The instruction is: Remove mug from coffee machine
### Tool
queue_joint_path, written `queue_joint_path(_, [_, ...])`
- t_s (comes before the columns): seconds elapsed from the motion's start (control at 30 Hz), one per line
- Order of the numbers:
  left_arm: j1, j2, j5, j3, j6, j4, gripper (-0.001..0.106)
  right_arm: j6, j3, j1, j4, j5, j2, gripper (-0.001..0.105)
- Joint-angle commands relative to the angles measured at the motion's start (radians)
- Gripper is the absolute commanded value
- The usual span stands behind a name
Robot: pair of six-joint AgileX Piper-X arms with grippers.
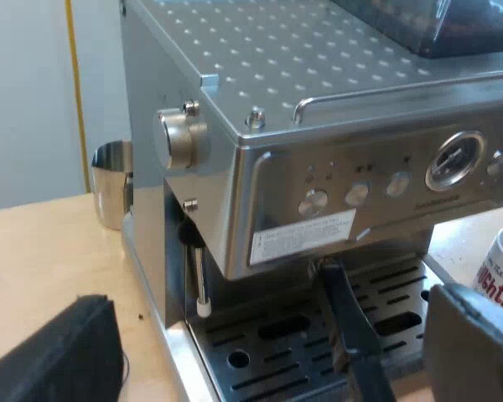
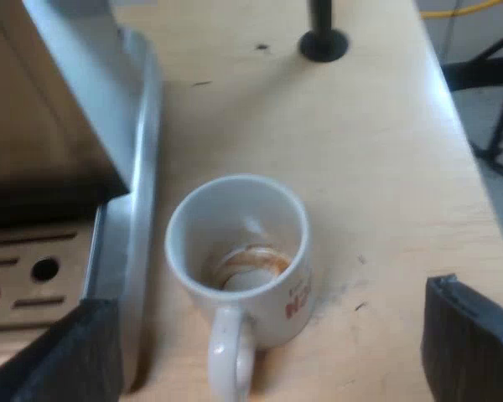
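Mug stands upright on the worktop, just beside the rim of the espresso machine's drip tray and off the grate. It is white with red lettering on its side, and a brown coffee ring lies in its bottom. Its handle points toward my right wrist camera. My right gripper hangs over it with the black fingers spread wide apart, gripping nothing, and the mug sits between them. A black round base stands on the worktop well beyond the mug.

My left gripper faces the espresso machine at its front, fingers likewise wide apart and empty. A dark handle juts out from under the control panel, over the grate. The steam wand hangs at the machine's corner, and a metal jug stands on the worktop at the machine's side.
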State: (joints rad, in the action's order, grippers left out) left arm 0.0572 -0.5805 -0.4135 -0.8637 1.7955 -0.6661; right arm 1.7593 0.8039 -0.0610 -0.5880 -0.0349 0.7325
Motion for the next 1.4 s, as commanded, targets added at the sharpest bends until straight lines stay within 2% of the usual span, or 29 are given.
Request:
queue_joint_path(0.03, [0.0,0.018,-0.003,-0.006,0.004,-0.016,0.083,0.048,0.013,0.085,-0.046,0.046,-0.031,0.074])
queue_joint_path(0.27, [0.0,0.076,-0.003,-0.006,0.004,-0.019,0.083,0.157,0.006,0.151,-0.157,0.046,-0.196,0.074])
queue_joint_path(0.43, [0.0,0.124,-0.003,-0.006,0.004,-0.032,0.083,0.155,0.006,0.151,-0.19,0.046,-0.298,0.074])
queue_joint_path(0.5, [0.0,0.15,-0.003,-0.006,0.004,-0.05,0.083,0.155,0.006,0.151,-0.229,0.046,-0.385,0.074])
queue_joint_path(0.77, [0.014,0.279,0.0,-0.006,0.004,-0.155,0.083,0.149,0.006,0.151,-0.349,0.046,-0.582,0.074])
queue_joint_path(0.9, [0.054,0.331,0.051,-0.006,-0.004,-0.196,0.083,0.144,0.006,0.151,-0.409,0.046,-0.656,0.074])
queue_joint_path(1.1, [0.056,0.416,0.118,-0.006,-0.012,-0.215,0.083,0.144,0.006,0.151,-0.475,0.046,-0.764,0.074])
queue_joint_path(1.3, [0.056,0.487,0.143,-0.004,-0.012,-0.274,0.083,0.144,0.019,0.151,-0.553,0.046,-0.786,0.074])
queue_joint_path(1.33, [0.056,0.526,0.189,-0.004,-0.018,-0.318,0.083,0.144,0.017,0.151,-0.557,0.05,-0.786,0.074])
queue_joint_path(1.4, [0.056,0.557,0.233,-0.004,-0.027,-0.352,0.083,0.144,0.008,0.151,-0.564,0.064,-0.786,0.074])
